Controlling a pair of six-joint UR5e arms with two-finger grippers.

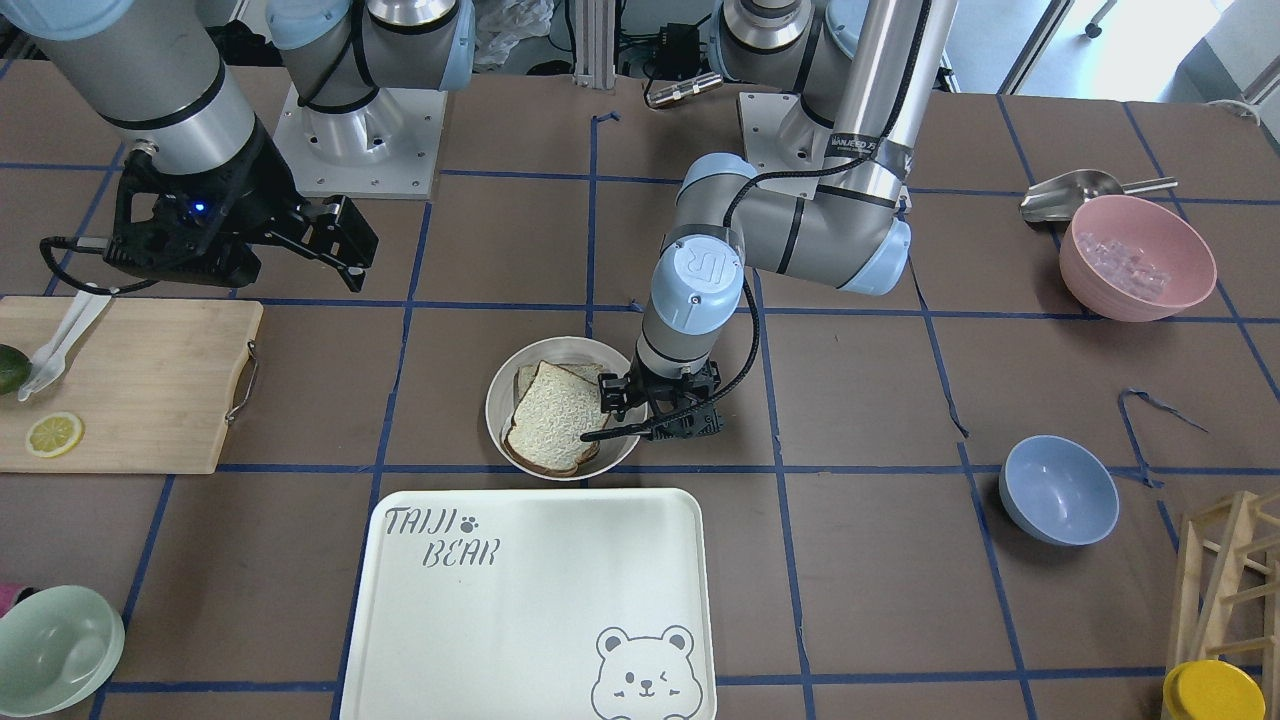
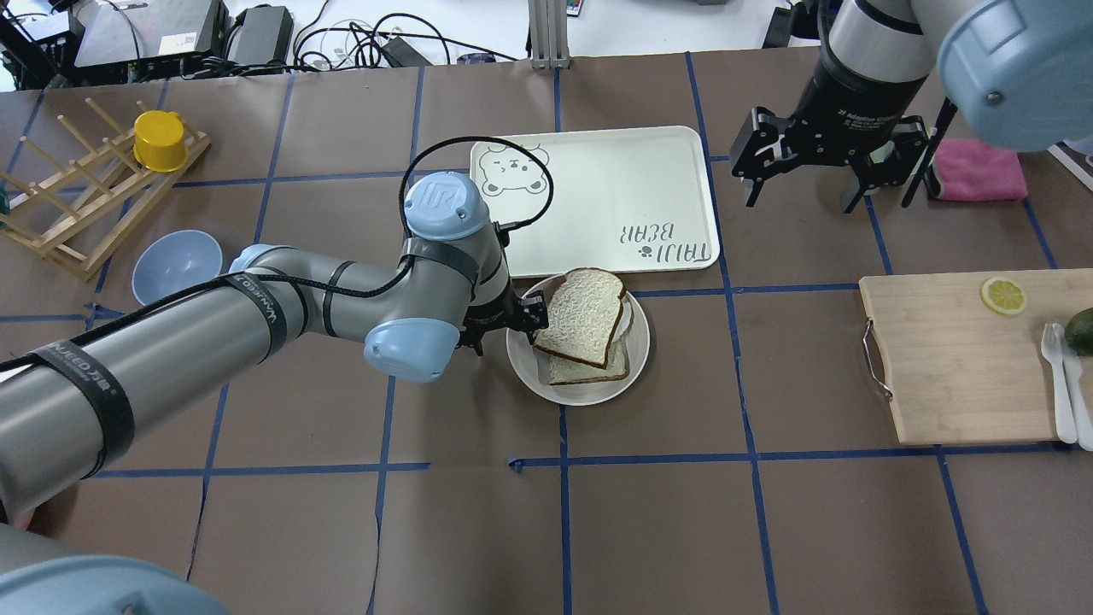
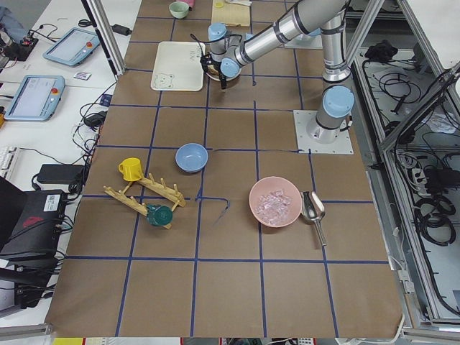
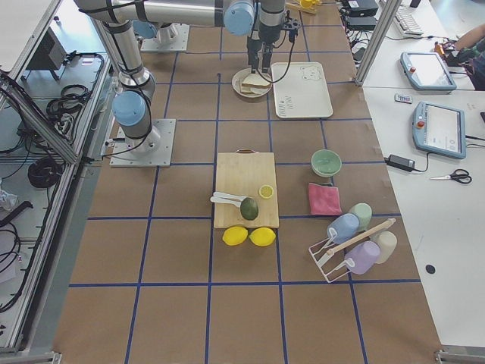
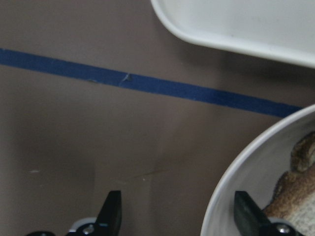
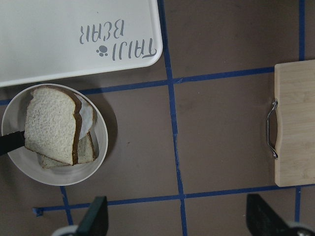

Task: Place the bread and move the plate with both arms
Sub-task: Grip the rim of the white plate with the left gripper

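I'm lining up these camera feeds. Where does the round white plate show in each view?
Front-facing: plate centre, above the bear-printed tray.
Overhead: plate centre, below tray.
Exterior left: plate top centre, small, right of tray.
Exterior right: plate top centre, left of tray.
Left wrist: plate rim, lower right corner.
Right wrist: plate at left edge, below tray.
Shared landmark: that tray, beside the plate throughout.

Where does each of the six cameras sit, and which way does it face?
Front-facing: across the table, facing the robot; left gripper at the plate.
Overhead: behind the robot, looking forward, down; left arm, right gripper.
Exterior left: table's left end, along it; left arm near.
Exterior right: table's right end, likewise; right arm near.
Left wrist: down; its fingertips straddle the plate's rim.
Right wrist: down on bread, plate, tray; its fingertips.
Shared: front-facing and overhead show the tray, rotated half a turn.
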